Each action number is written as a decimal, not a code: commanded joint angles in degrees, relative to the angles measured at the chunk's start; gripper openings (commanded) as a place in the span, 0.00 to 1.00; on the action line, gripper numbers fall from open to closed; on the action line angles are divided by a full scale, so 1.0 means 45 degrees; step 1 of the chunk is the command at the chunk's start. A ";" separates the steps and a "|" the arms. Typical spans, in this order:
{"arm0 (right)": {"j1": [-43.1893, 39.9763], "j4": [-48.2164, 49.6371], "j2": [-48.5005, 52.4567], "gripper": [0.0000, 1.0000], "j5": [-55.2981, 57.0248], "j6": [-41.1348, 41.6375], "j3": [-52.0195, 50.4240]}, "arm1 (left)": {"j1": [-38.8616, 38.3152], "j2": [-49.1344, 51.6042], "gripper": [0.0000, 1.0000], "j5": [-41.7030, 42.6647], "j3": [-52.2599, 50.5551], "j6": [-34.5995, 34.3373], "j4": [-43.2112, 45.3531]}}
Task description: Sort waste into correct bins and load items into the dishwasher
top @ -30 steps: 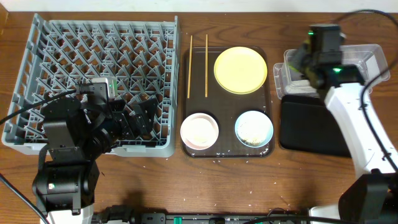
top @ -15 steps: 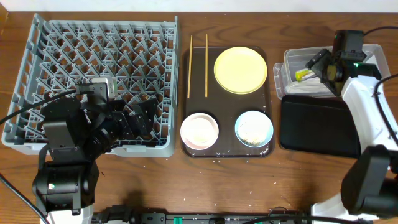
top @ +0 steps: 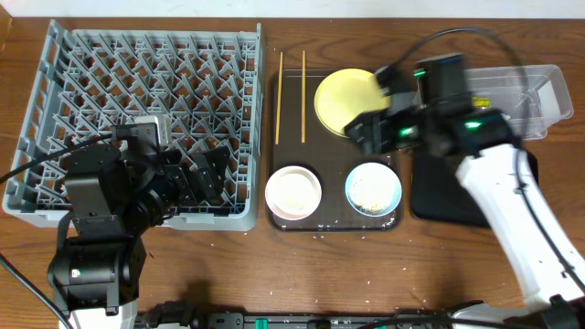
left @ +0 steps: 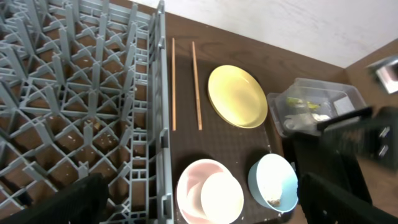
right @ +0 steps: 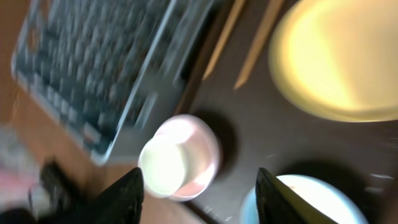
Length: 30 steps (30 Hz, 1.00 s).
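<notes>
The grey dishwasher rack fills the left. On the brown serving tray lie two chopsticks, a yellow plate, a white bowl with a small white cup inside, and a light blue bowl holding rice. My right gripper hovers open over the plate's right side, nothing between its fingers. My left gripper hovers open over the rack's front right part. A green wrapper lies in the clear tub.
The black tray sits in front of the clear tub, and my right arm crosses over both. Rice grains dot the wood in front of the serving tray. The right wrist view is blurred.
My right gripper opened over the clear tub, left the green wrapper there, and swung left over the serving tray. The left arm has not moved.
</notes>
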 commanded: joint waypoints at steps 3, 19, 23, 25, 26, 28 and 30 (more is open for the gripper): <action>0.2735 -0.0593 0.1389 0.52 0.2565 -0.0665 -0.0185 | 0.0000 -0.0180 0.98 -0.0423 0.0296 -0.0117 0.0000; 0.4075 0.0442 0.4075 0.01 0.4012 0.0583 -0.0117 | 0.0000 -0.0199 0.98 -0.0753 0.0296 -0.0131 -0.0923; 0.3065 0.0248 0.2331 0.01 0.2623 -0.0160 -0.0117 | 0.0000 -0.0199 0.98 -0.0656 0.0296 -0.0709 -0.0607; 0.2030 0.0427 0.1209 0.01 0.1666 -0.0151 -0.0117 | 0.0000 -0.0194 0.98 -0.0019 0.0296 -0.0976 -0.0102; 0.1365 0.0651 0.0665 0.01 0.1069 -0.0146 -0.0117 | 0.0000 -0.0170 0.98 0.0923 0.0296 -0.0981 0.0325; -0.0073 0.1501 -0.0107 0.01 -0.1175 -0.0151 -0.0117 | 0.0000 -0.0005 0.98 0.2793 0.0296 -0.1384 0.1219; -0.0840 0.2166 -0.0355 0.01 -0.3036 -0.0160 -0.0117 | -0.0005 0.0146 0.98 0.3716 0.0296 -0.2040 0.1753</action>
